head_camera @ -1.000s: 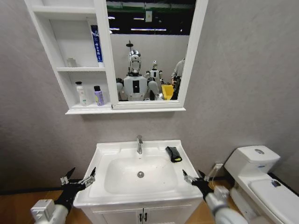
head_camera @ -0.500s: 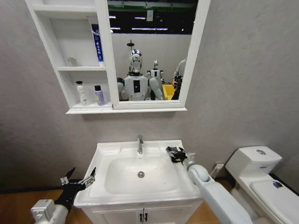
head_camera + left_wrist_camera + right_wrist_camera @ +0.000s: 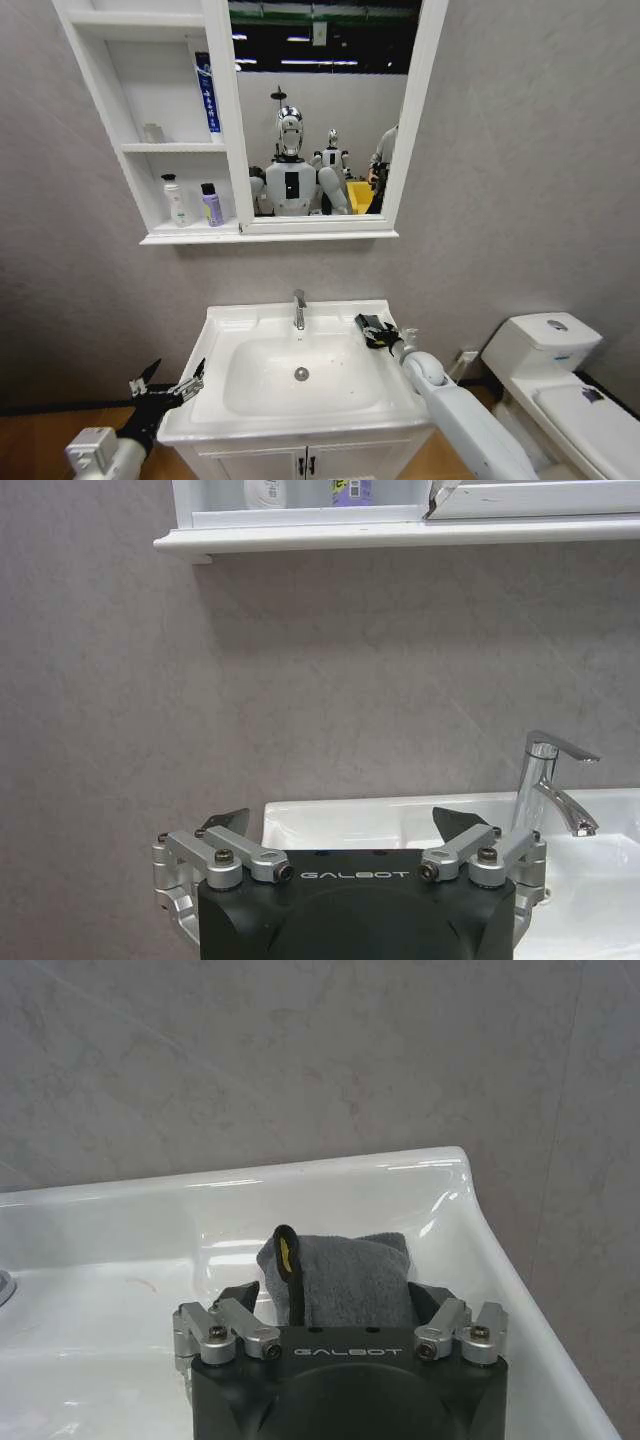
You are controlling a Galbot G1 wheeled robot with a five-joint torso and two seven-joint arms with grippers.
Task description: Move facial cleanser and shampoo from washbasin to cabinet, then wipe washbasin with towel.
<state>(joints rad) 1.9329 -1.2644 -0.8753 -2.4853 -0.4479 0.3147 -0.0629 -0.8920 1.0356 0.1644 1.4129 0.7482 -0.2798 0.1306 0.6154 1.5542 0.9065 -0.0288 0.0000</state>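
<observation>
Towel [image 3: 345, 1278]: on basin [image 3: 230, 325] rim, near end hidden between spread fingers of right gripper [image 3: 338, 1300].
Left gripper [image 3: 340, 825]: spread, beside basin.

A second ago the right gripper [image 3: 377, 331] hung off the washbasin's [image 3: 240, 322] front edge at about 4 o'clock. It has since reached forward to the rim at 2 o'clock, its jaws spread on either side of the towel [image 3: 345, 1278].

Lighting: bright, even, overhead. Soft shadow beneath white wall-hung cabinet [image 3: 270, 236]. Glare streaks on glossy white ceramic washbasin [image 3: 330, 1175]. Focus sharp; head-view edges bowed.
</observation>
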